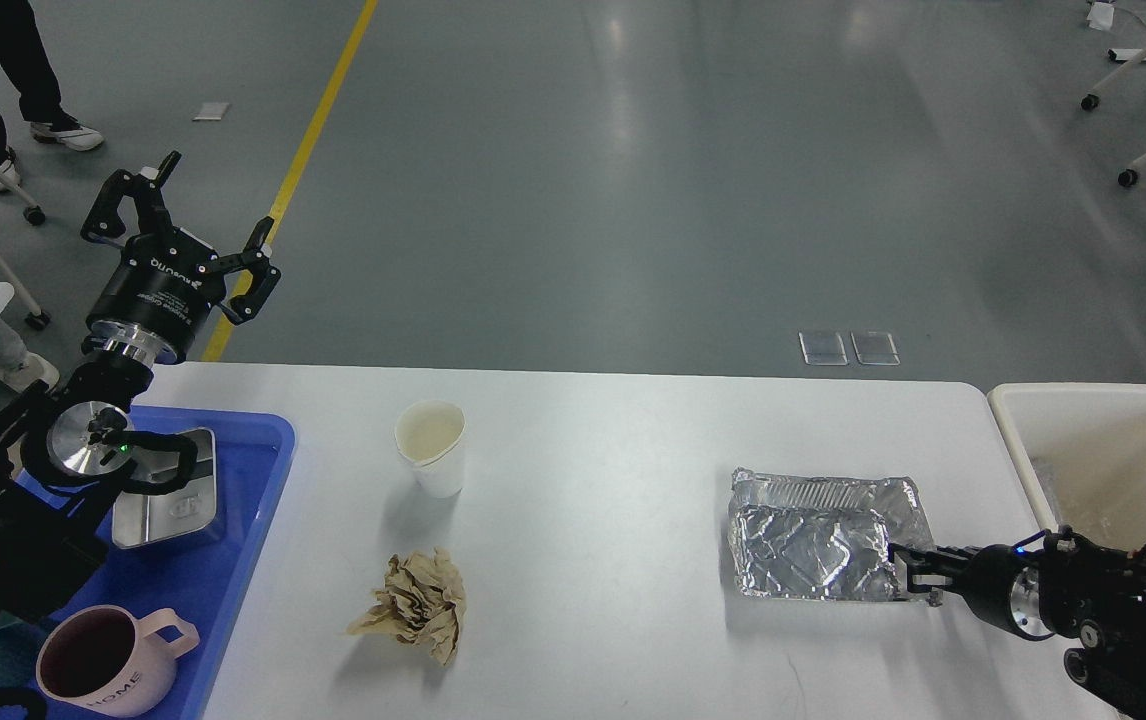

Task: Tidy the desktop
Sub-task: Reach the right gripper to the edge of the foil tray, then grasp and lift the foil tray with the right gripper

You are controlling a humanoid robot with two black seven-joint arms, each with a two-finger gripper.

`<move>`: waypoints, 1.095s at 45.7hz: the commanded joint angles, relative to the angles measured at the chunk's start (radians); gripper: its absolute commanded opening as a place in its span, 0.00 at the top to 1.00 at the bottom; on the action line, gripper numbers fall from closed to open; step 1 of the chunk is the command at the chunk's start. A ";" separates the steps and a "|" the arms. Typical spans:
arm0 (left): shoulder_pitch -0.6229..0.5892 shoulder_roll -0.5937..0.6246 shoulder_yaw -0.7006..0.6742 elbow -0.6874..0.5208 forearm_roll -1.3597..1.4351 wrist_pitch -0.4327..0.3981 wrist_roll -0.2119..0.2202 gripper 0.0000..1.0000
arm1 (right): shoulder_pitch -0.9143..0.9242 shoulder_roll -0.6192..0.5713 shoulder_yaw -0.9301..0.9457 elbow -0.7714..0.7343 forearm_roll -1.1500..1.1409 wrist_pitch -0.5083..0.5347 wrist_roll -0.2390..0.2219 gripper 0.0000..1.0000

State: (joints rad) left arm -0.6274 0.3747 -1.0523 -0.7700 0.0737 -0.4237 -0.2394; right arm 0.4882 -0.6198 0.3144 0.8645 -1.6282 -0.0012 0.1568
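Head view looks down on the desktop (593, 560), a white slab with rounded corners whose long axis runs left to right across the picture; it fills the lower half, and its far edge meets the grey floor (633, 180).

Nearest on the left, a pink mug (103, 660) stands upright at the near end of a blue tray (263, 480), its inside dark and apparently holding nothing. Beyond it in the same tray sits a square metal dish (173, 500), partly hidden by the arm.

On the bare top, a crumpled brown paper ball (416, 605) lies near the front, well apart from the tray. Farther back stands a white paper cup (430, 448), mouth up, with nothing visible inside.

To the right lies a crushed foil tray (818, 535), its long side parallel to the top's long axis. The right gripper (911, 578) reaches in low from the right, its fingers at the foil's near right corner; whether they pinch the rim I cannot tell from here.

At the right end, just beside the top, stands a cream bin (1093, 410); its contents are unclear.

Farthest, the left gripper (201, 225) hangs above the tray's far end, fingers spread wide and holding nothing.
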 commanded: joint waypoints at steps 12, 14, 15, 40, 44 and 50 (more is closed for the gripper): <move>-0.003 0.006 0.000 0.000 0.001 0.005 0.000 0.02 | 0.009 -0.005 0.002 0.016 0.004 0.036 0.001 1.00; -0.003 0.006 0.000 0.000 0.000 0.005 0.000 0.02 | 0.010 -0.003 0.002 0.018 0.004 0.038 0.003 1.00; -0.003 0.006 0.000 0.000 0.000 0.005 0.002 0.02 | 0.012 -0.001 0.002 0.018 0.004 0.041 0.003 1.00; 0.005 0.030 0.020 0.000 0.000 0.008 0.000 0.02 | 0.148 -0.101 0.046 0.196 0.174 0.194 0.007 1.00; 0.006 0.032 0.021 0.000 0.001 0.011 0.000 0.02 | 0.148 -0.097 0.081 0.197 0.188 0.213 0.018 1.00; 0.006 0.033 0.021 -0.002 0.000 0.013 0.000 0.02 | 0.147 -0.089 0.106 0.215 0.222 0.227 0.018 1.00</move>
State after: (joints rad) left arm -0.6213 0.4063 -1.0312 -0.7705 0.0748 -0.4124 -0.2393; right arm 0.6363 -0.7161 0.4033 1.0634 -1.4340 0.2148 0.1734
